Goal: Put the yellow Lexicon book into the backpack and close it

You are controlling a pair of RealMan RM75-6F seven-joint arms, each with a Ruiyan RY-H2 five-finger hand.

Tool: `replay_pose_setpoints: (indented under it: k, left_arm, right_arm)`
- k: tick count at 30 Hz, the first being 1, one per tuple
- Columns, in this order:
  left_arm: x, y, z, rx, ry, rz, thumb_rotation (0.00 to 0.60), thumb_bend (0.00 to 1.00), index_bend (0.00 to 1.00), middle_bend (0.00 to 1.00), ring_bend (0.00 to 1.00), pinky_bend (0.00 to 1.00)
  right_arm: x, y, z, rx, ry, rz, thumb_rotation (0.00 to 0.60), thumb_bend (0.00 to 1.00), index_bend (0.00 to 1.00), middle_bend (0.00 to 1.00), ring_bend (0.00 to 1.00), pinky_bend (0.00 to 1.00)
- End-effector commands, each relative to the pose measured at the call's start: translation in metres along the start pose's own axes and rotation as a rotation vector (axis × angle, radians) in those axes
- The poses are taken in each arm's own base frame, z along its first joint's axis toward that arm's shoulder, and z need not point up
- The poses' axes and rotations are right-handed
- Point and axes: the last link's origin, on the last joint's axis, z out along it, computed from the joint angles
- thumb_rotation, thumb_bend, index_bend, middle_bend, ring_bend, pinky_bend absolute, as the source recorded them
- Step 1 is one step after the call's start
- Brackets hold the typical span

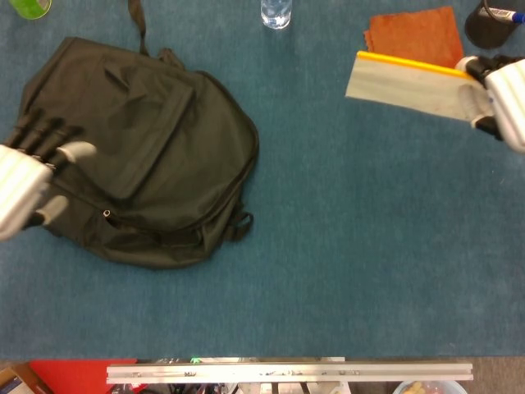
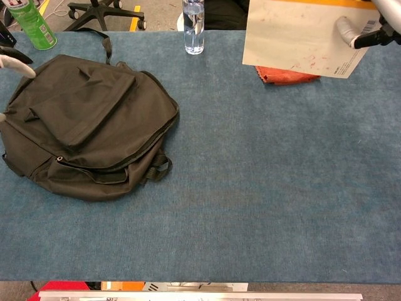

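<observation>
The book (image 1: pixel 408 83) has a yellow spine edge and a pale cover. My right hand (image 1: pixel 497 97) holds it by its right end, lifted above the table at the far right. In the chest view the book (image 2: pixel 301 37) hangs in the air, its pale cover facing the camera, with the right hand's fingers (image 2: pixel 346 29) across it. The black backpack (image 1: pixel 139 152) lies flat on the left of the blue table; its zipper looks closed. My left hand (image 1: pixel 37 168) hovers at the backpack's left edge, fingers apart, holding nothing. Only its fingertips (image 2: pixel 14 61) show in the chest view.
An orange cloth (image 1: pixel 414 34) lies beneath and behind the raised book. A clear water bottle (image 2: pixel 193 24) stands at the back centre. A green can (image 2: pixel 29 24) stands at the back left. A dark object (image 1: pixel 490 23) sits at the back right corner.
</observation>
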Motion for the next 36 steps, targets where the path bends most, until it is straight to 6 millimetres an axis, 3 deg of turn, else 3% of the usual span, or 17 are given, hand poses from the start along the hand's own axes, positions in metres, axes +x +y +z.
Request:
replay_pose_setpoints:
  k: [1,14,25,36]
  left_arm:
    - [-0.011,0.015,0.013,-0.061,-0.030,0.011,0.600,0.23,0.24,0.17,0.13,0.07]
    - [-0.056,0.066,0.056,-0.206,-0.109,0.006,0.600,0.23,0.24,0.17,0.15,0.07]
    - [-0.083,0.075,0.077,-0.169,-0.150,-0.006,0.600,0.18,0.18,0.14,0.13,0.07]
    - [-0.096,0.092,0.081,-0.182,-0.177,-0.011,0.600,0.17,0.12,0.10,0.11,0.07]
  right_arm:
    - [0.002,0.004,-0.001,-0.016,0.007,-0.002,0.600,0.53,0.88,0.73,0.68,0.80]
    - [0.000,0.012,-0.003,-0.043,-0.006,-0.009,0.600,0.53,0.88,0.73,0.68,0.80]
    - [-0.001,0.015,-0.005,-0.050,-0.006,-0.005,0.600,0.53,0.88,0.73,0.69,0.81]
    - [0.002,0.019,-0.008,-0.060,-0.001,-0.004,0.600,0.53,0.88,0.73,0.69,0.81]
